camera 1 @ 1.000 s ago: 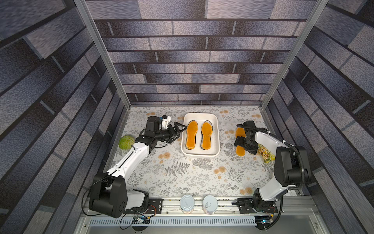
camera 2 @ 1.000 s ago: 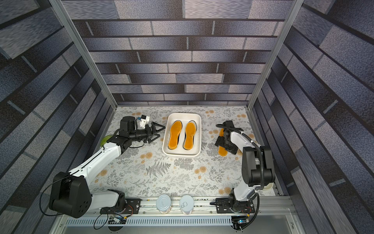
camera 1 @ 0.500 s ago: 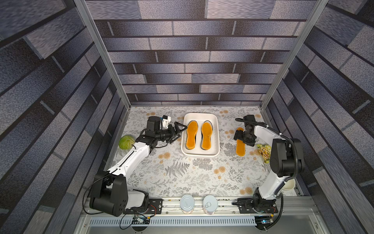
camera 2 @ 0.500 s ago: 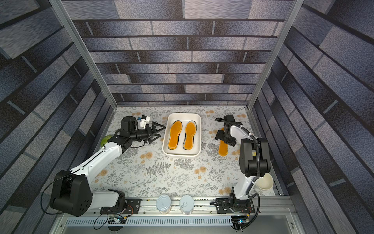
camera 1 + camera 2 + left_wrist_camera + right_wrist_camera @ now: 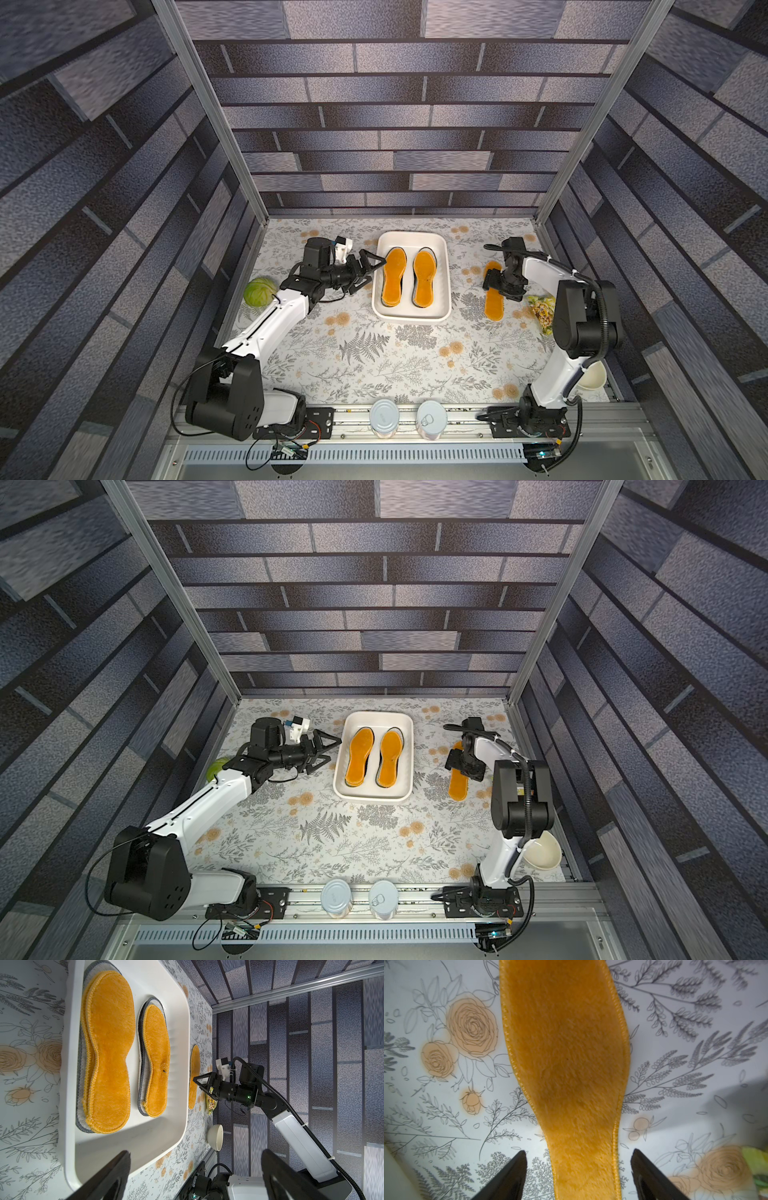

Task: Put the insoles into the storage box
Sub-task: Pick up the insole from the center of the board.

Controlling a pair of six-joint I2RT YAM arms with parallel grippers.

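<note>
floral cloth (image 5: 365, 357) covered table inside brick-patterned booth. storage box (image 5: 411, 319) sat mid-table toward back wall; two insole stacks (image 5: 394, 277) inside, orange on top. both top views showed little beneath; left wrist view revealed grey-edged felt layers (image 5: 141, 1084) under orange ones. loose orange insole (image 5: 493, 301) lay flat on cloth, right of box, apart from it. right gripper (image 5: 500, 289) hung over its middle; right wrist view showed fingers (image 5: 517, 1167) spread either side of narrow waist, gaps visible, nothing gripped. left gripper (image 5: 374, 272) gaped wide beside box's left rim, empty.
</note>
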